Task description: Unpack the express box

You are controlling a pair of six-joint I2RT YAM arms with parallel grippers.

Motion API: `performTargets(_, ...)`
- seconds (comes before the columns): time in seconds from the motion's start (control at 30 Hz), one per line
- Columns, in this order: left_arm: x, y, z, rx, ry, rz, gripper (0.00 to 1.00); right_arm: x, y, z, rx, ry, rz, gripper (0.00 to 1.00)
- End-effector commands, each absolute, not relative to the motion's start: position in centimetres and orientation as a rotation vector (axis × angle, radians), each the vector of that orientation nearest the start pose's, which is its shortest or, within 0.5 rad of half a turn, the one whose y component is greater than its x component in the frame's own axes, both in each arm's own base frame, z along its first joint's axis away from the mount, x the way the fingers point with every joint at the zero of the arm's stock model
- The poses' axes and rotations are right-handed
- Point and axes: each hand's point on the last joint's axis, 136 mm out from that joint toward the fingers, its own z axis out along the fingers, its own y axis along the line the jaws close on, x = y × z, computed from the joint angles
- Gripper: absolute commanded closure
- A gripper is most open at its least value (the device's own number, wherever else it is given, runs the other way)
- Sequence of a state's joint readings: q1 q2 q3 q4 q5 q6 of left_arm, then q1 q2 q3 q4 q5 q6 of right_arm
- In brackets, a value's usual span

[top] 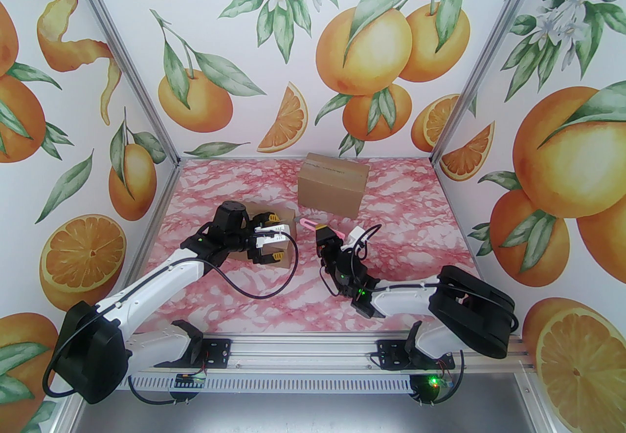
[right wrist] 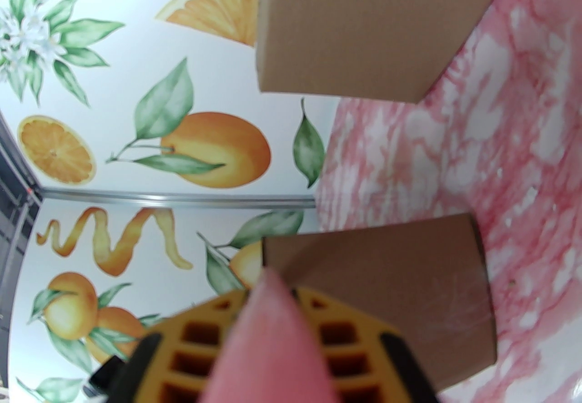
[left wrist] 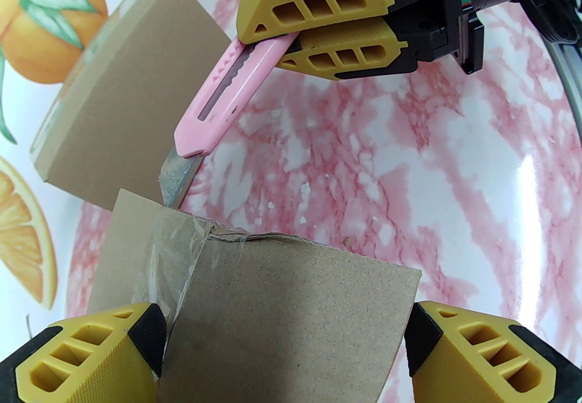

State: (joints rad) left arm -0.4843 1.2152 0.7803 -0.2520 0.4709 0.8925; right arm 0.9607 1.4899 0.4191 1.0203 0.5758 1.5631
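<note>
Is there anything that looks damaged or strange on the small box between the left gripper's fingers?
Yes. The small box has a torn, ragged top corner, with clear tape wrinkled and peeling there. The pink utility knife, held by the right gripper, has its blade tip at that corner. The larger box looks intact.

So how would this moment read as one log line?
left fingers: open, straddling small box | right fingers: shut on pink knife | blade at taped corner

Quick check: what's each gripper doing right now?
Left gripper: open, fingers either side of the small box.
Right gripper: shut on the pink utility knife.
</note>
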Motion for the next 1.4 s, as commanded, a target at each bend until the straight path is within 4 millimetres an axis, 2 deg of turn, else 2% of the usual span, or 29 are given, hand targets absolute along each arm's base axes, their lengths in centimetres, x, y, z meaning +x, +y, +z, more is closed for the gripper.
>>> performTargets(0.0, 27.7, -23.3, 16.5, 1.555, 1.534, -0.313, 0.1, 29.6, 27.6, 19.6, 0.962, 1.534, 1.512, 1.0)
performTargets(0.27, 28.0, -23.3, 16.8, 1.549, 1.53, -0.314, 0.1, 29.2, 26.9, 20.1, 0.953, 1.529, 1.494, 1.0)
performTargets(0.7, 28.8, -23.5, 17.1, 1.52, 1.544, -0.309, 0.1, 29.0, 27.6, 19.5, 0.927, 1.593, 1.488, 1.0)
performTargets(0.97, 30.7, -23.5, 17.6, 1.437, 1.582, -0.274, 0.12, 28.8, 28.3, 19.6, 0.908, 1.623, 1.512, 1.0)
performTargets(1.37, 31.4, -23.5, 17.7, 1.405, 1.599, -0.236, 0.12, 28.3, 28.4, 19.4, 0.891, 1.665, 1.511, 1.0)
